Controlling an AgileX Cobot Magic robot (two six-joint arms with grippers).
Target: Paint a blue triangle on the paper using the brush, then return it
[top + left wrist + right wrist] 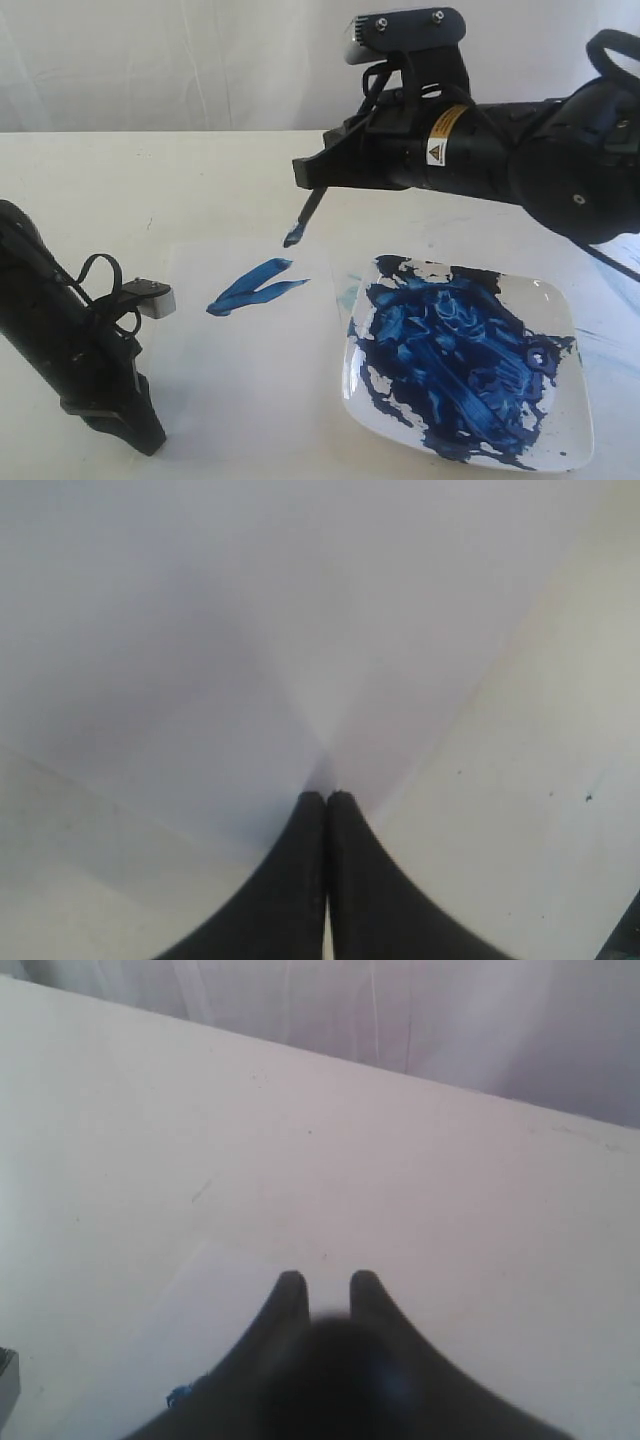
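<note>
Left claw (327,796), closed, rests on paper (260,380); right claw (305,172) grips brush (308,212) above blue triangle (250,287), only two sides painted; third side and return remain.

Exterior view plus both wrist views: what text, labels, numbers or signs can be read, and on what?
Yellow sticker on the right arm: print too small to read.
Warning triangle beside it: a sign only, no legible words.
Paper, plate, brush: no text.
Wrist views: no text.
</note>
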